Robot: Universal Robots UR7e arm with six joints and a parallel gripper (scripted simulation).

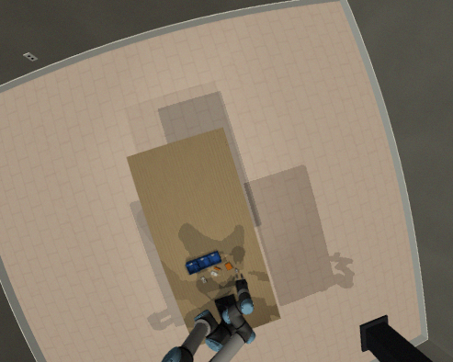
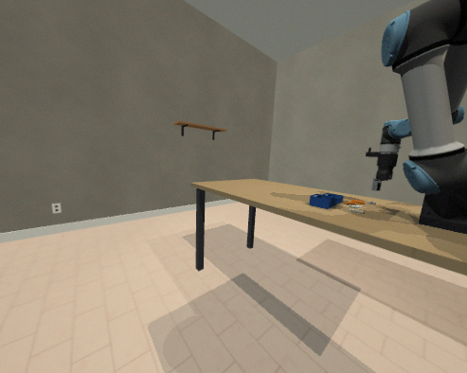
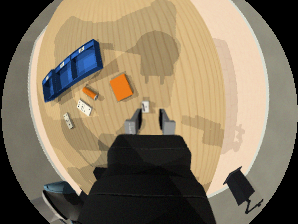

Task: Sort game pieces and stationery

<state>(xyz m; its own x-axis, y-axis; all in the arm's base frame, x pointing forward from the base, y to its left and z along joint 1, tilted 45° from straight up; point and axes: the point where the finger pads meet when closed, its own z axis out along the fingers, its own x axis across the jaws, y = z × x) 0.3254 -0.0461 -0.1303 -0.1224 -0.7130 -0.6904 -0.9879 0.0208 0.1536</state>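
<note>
A row of blue bins stands on the wooden table; it also shows in the side view and in the wrist view. Their letters are too small to read. Beside the bins lie an orange flat piece, a small orange-and-white piece, a white piece and a small pale piece. A small white piece lies on the table right under my fingertips. My gripper hangs well above the table, partly open, with nothing between the fingers.
The table's long right edge runs close beside the gripper. My arm's base stands at the near end of the table. A dark fixture shows at the corner.
</note>
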